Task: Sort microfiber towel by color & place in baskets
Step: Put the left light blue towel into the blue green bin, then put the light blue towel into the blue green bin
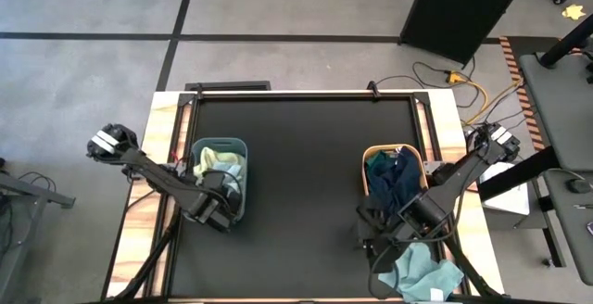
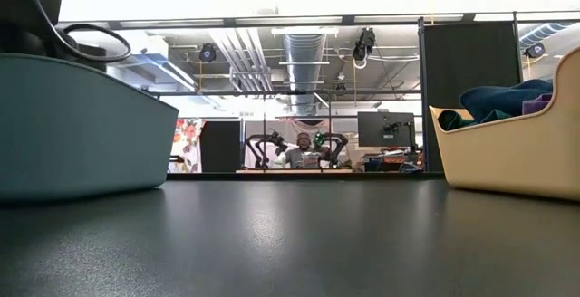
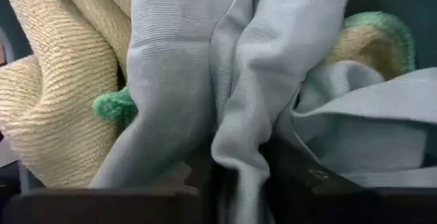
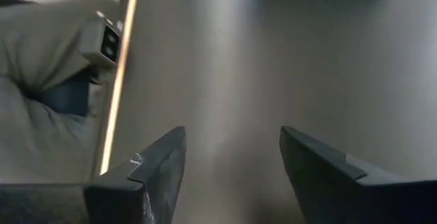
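1. Towel sorting is near its end. The left gripper (image 1: 215, 213) hangs over the grey-blue basket (image 1: 237, 146); a light blue-grey towel (image 3: 239, 115) sits between its fingers, but I cannot tell if it is gripped.
2. The right gripper (image 4: 232, 173) is open over the table (image 1: 306, 193), near the orange-tan basket (image 1: 366, 160).
3. One pale towel (image 1: 422, 272) lies at the near right edge. I think it should be picked up next.

Even overhead light lit the table (image 1: 306, 193) with soft shadows; ceiling lamps glared in the low view; the right wrist view was smeared and blurred
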You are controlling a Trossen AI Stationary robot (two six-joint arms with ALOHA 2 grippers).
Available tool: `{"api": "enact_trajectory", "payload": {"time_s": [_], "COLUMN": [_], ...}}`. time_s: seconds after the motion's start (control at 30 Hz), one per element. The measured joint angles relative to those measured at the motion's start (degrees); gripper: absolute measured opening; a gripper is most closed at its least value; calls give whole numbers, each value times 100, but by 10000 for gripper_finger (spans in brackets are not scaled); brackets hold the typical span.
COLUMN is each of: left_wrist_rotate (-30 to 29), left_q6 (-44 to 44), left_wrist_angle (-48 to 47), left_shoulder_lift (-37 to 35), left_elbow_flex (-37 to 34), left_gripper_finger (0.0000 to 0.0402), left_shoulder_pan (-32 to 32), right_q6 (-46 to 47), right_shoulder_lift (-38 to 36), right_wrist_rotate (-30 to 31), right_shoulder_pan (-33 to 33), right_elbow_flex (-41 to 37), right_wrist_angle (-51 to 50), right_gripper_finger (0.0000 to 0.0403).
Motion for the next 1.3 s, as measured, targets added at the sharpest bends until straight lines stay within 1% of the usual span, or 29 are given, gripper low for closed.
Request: {"api": "enact_trajectory", "payload": {"time_s": [0.1, 0.17, 0.3, 0.37, 0.4, 0.53, 0.63, 0.73, 0.8, 0.87, 0.97, 1.07, 1.17, 1.3], "left_wrist_rotate": [76, 112, 135, 112, 58, -40, -310, -1037, -1529, -1799, -1687, -1206, -832, -720], "left_q6": [111, 164, 448, 714, 889, 1855, 2679, 3791, 4851, 6158, 7976, 9362, 10119, 10454], "left_wrist_angle": [-124, -356, -1012, -1251, -1334, -1317, -1126, -498, 292, 1346, 2832, 3845, 4272, 4321], "left_shoulder_lift": [-33, -129, -408, -561, -630, -848, -901, -904, -896, -890, -824, -717, -631, -498], "left_elbow_flex": [-4, 43, 395, 660, 815, 1352, 1688, 1892, 1903, 1831, 1710, 1577, 1437, 1317], "left_gripper_finger": [124, 158, 223, 249, 261, 295, 309, 313, 313, 313, 313, 313, 314, 314], "left_shoulder_pan": [0, 0, 0, -2, -10, -74, -216, -394, -484, -536, -515, -408, -244, 124], "right_q6": [-93, 41, 624, 1061, 1310, 2418, 3367, 4283, 4973, 5604, 6491, 7411, 8164, 8728], "right_shoulder_lift": [0, 0, 0, 0, 2, 212, 528, 861, 1092, 1296, 1528, 1676, 1703, 1690], "right_wrist_rotate": [-14, -172, -989, -1365, -1457, -1461, -1465, -1486, -1586, -1788, -2098, -2447, -2740, -2809], "right_shoulder_pan": [33, 47, 96, 192, 258, 636, 950, 1224, 1362, 1480, 1629, 1716, 1750, 1809], "right_elbow_flex": [18, 66, 116, 112, 96, 79, 101, 131, 148, 149, 149, 149, 146, 146], "right_wrist_angle": [196, 206, 302, 343, 334, 322, 305, 305, 303, 251, 32, -380, -684, -1168], "right_gripper_finger": [241, 249, 259, 260, 258, 245, 233, 223, 218, 214, 210, 207, 208, 204]}}
